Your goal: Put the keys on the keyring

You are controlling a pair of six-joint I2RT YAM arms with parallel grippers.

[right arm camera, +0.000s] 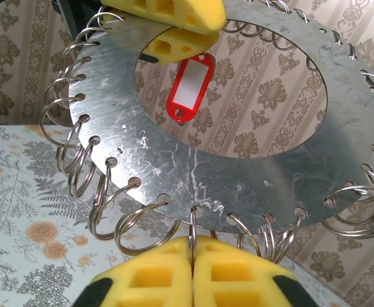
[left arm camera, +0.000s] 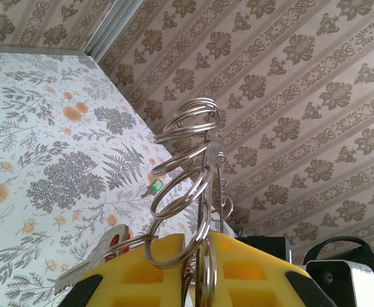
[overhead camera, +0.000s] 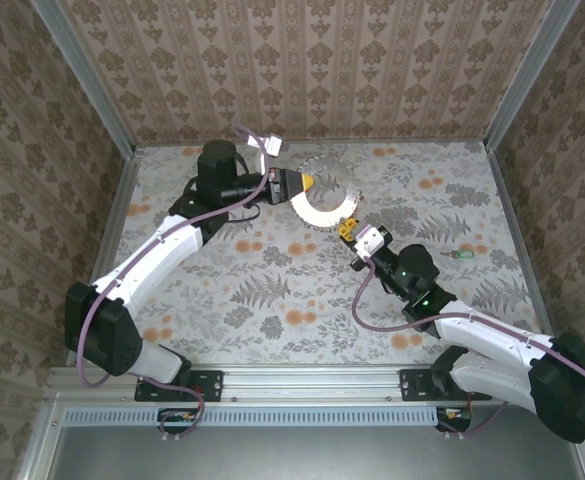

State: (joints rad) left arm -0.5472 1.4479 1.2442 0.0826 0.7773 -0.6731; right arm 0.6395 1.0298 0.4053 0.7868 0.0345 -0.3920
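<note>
The keyring [overhead camera: 324, 198] is a flat silvery metal plate with a wide hole and many split rings around its rim. It is held up above the table between both arms. My left gripper [overhead camera: 307, 182] is shut on its left rim, and the plate runs edge-on between the yellow fingers [left arm camera: 155, 265]. My right gripper [right arm camera: 192, 246] is shut on one split ring [right arm camera: 192, 220] at the plate's near rim [right arm camera: 238, 192]. A red tag [right arm camera: 190, 89] hangs behind the hole. A red-headed key [left arm camera: 100, 252] hangs beside the left fingers. A green-headed key [overhead camera: 459, 254] lies on the table to the right.
The floral table [overhead camera: 272, 280] is walled in by patterned panels at the back and both sides. Purple cables run along both arms. The green-headed key [left arm camera: 151, 187] lies well away from both grippers.
</note>
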